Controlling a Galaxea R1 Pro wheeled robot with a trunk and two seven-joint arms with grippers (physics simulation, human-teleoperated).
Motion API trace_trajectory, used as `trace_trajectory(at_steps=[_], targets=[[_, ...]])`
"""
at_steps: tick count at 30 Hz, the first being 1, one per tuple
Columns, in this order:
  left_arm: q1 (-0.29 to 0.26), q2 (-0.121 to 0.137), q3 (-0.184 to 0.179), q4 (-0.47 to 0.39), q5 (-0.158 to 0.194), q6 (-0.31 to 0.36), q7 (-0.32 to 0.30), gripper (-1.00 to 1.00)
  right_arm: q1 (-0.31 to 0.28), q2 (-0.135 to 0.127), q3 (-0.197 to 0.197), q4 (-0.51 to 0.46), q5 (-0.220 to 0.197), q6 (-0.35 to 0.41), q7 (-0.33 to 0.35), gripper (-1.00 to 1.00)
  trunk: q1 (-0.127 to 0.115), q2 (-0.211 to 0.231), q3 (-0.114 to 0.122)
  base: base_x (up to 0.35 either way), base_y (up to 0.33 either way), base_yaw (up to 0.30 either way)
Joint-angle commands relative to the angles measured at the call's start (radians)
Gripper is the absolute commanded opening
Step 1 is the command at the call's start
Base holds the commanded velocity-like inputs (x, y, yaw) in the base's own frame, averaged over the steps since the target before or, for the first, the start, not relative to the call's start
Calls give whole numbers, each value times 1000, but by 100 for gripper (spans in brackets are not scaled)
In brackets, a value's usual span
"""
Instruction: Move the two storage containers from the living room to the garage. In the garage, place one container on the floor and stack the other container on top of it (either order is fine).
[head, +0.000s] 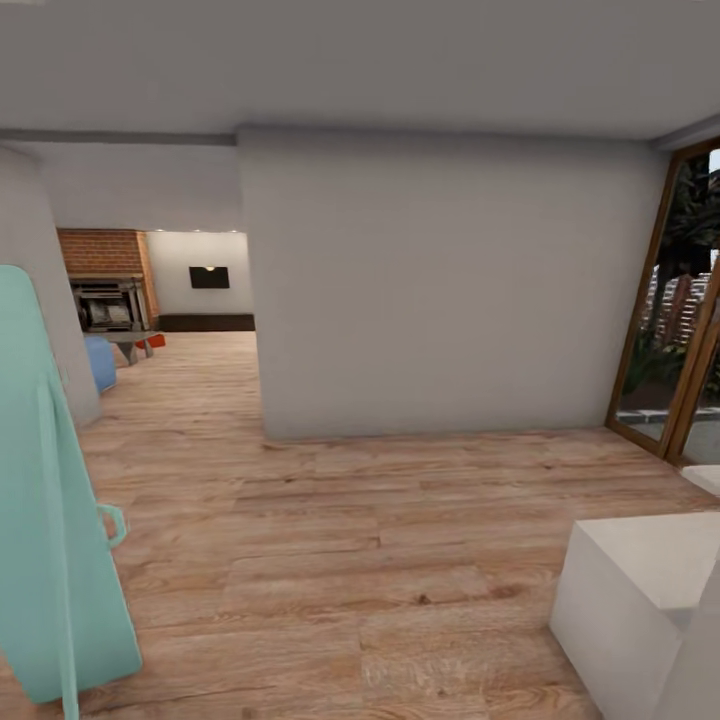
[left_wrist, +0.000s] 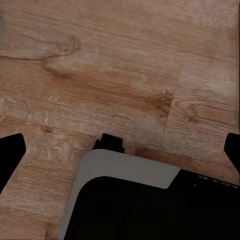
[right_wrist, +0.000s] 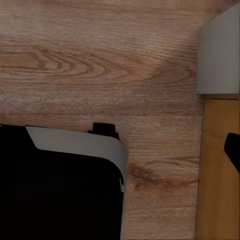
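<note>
We are in transit on light wood-plank flooring (head: 330, 560), facing a white partition wall (head: 440, 290), with the living room (head: 170, 290) opening past its left edge. Far down that opening we see a brick fireplace (head: 105, 275), a blue seat (head: 99, 362), and a small orange-red patch (head: 156, 341) on the floor beside a low grey bench (head: 128, 341), which we judge to be one of the storage containers; it is too small to be sure, and we cannot tell whether both are there. The left end effector (left_wrist: 122, 155) hangs over bare planks with its dark fingertips at opposite edges of the wrist picture, so it is spread apart and empty. For the right end effector (right_wrist: 235, 152) we see one fingertip (right_wrist: 234, 150) only and cannot tell its state. To do this step well, we should steer left around the wall corner, keeping off the teal object (head: 55, 500) close at our left and the white block (head: 640, 590) at our right, and keep the orange patch centred as we approach.
</note>
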Motion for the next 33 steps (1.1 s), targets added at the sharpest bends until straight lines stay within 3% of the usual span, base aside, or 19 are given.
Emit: trace_trajectory(at_steps=[1,27,33], targets=[[-1,0,-2,0,4,-2,2,100,-1,0,8,3,-6,-5,-2,100,1,-1,-1,324,0,0],[-1,0,-2,0,3,-4,1,100,-1,0,8,3,-6,-7,-2,100,1,-1,-1,324,0,1],[-1,0,-2,1,3,-4,2,100,-1,-1,7,3,-7,-8,-2,100,1,-1,-1,324,0,208]])
